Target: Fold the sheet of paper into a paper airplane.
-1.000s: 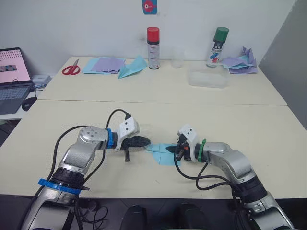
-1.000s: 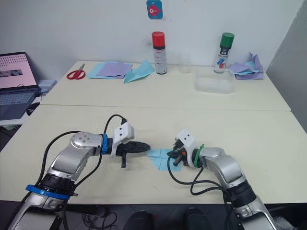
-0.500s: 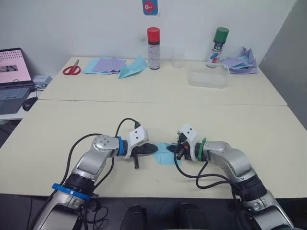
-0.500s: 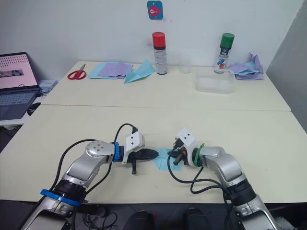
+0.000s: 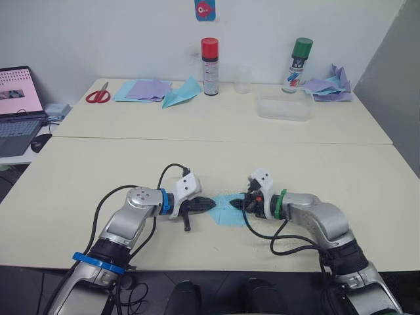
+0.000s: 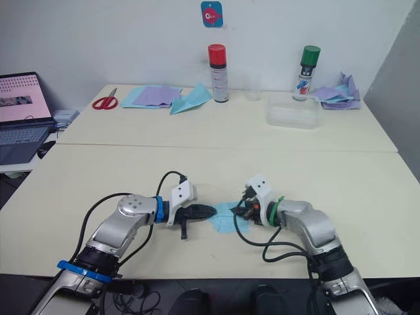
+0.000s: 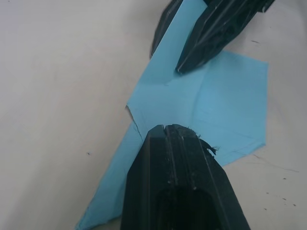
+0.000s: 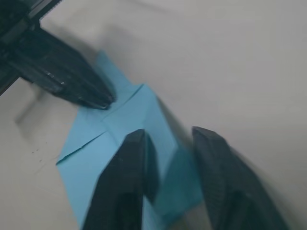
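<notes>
The sky-blue sheet of paper [image 5: 226,211] lies flat on the near table, folded into a creased shape with a pointed end [image 7: 115,191]. My left gripper [image 5: 209,204] is shut, and its joined tips [image 7: 165,127] press on the paper's left part. My right gripper [image 5: 248,205] is open at the paper's right side. One of its fingers [image 8: 127,163] rests on the paper and the other [image 8: 216,163] stands just off its edge, with a raised blue flap [image 8: 177,187] between them. The two grippers face each other a few centimetres apart.
On the far table stand a red-capped spray can [image 5: 209,57], a green-capped can [image 5: 298,64], a clear cup [image 5: 243,79] and a clear plastic box [image 5: 284,107]. Lilac sheets [image 5: 147,88], a teal paper dart [image 5: 182,92] and red scissors [image 5: 97,95] lie far left. A laptop [image 5: 16,105] sits at the left edge.
My left gripper has moved right from beside the paper until its tips rest on it. My right gripper has shifted slightly right and turned more level at the paper's right edge.
</notes>
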